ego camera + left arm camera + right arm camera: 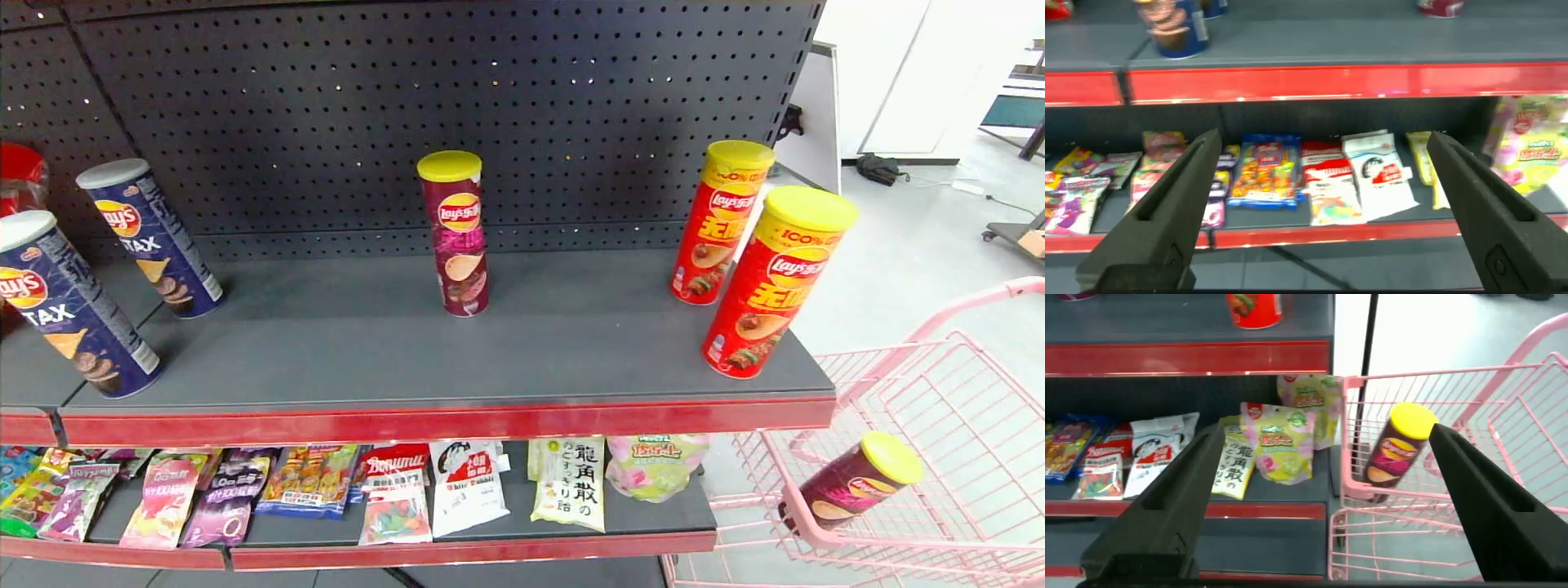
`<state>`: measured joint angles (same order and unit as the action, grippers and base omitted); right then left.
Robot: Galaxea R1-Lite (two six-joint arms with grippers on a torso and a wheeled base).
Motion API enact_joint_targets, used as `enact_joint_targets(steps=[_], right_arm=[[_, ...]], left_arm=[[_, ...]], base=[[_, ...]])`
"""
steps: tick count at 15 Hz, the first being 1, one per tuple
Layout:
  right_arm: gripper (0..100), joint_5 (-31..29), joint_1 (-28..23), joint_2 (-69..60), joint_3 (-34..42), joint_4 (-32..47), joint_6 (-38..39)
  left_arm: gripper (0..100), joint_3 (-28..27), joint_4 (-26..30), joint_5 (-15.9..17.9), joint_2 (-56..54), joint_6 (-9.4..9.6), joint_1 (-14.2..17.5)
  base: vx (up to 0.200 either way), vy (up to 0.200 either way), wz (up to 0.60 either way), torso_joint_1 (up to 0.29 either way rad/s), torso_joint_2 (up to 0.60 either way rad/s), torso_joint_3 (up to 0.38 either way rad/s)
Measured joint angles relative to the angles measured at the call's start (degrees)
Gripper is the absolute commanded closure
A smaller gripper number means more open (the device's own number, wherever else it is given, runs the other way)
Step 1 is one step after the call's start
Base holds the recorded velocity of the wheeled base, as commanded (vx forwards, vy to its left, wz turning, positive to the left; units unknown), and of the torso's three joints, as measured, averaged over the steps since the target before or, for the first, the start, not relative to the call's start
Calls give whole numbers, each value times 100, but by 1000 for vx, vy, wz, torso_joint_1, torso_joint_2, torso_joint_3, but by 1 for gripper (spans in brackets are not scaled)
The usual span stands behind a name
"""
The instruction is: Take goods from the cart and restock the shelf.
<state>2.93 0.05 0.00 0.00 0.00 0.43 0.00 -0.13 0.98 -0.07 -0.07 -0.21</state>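
A maroon chip can with a yellow lid point(853, 482) leans inside the pink wire cart point(971, 408) at the right; it is the maroon can point(1398, 455) behind the cart's bars point(1503, 384) in the right wrist view. On the dark upper shelf point(392, 359) stand a matching maroon can point(457, 233) in the middle, two red cans point(771, 282) at the right and two blue cans point(61, 302) at the left. My left gripper point(1323, 212) is open, facing the lower shelf's snack bags point(1261, 171). My right gripper point(1327, 498) is open, a distance short of the cart.
Red trim point(441, 420) edges the shelf fronts. The lower shelf holds several snack bags point(392, 490). A perforated dark back panel point(408, 106) closes the shelf behind. Bare grey floor point(914, 237) lies to the right beyond the cart.
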Motion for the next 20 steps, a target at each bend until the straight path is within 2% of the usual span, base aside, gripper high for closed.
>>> enact_joint_targets(steps=[3,12,18,20], right_arm=[[0,-13,5,0,0,2,-2],[0,-13,2,0,0,2,1],[0,-13,0,0,0,0,-5],[0,-13,6,0,0,0,-5]], left_arm=[[0,0,-2,2,0,0,5],[0,0,-2,0,0,0,-1],[0,0,0,-2,0,0,-4],[0,0,-2,-2,0,-2,0]], base=[[0,0,0,0,0,0],[0,0,-600,5,1,3],[0,0,0,0,0,0],[-200,0,0,2,5,2]])
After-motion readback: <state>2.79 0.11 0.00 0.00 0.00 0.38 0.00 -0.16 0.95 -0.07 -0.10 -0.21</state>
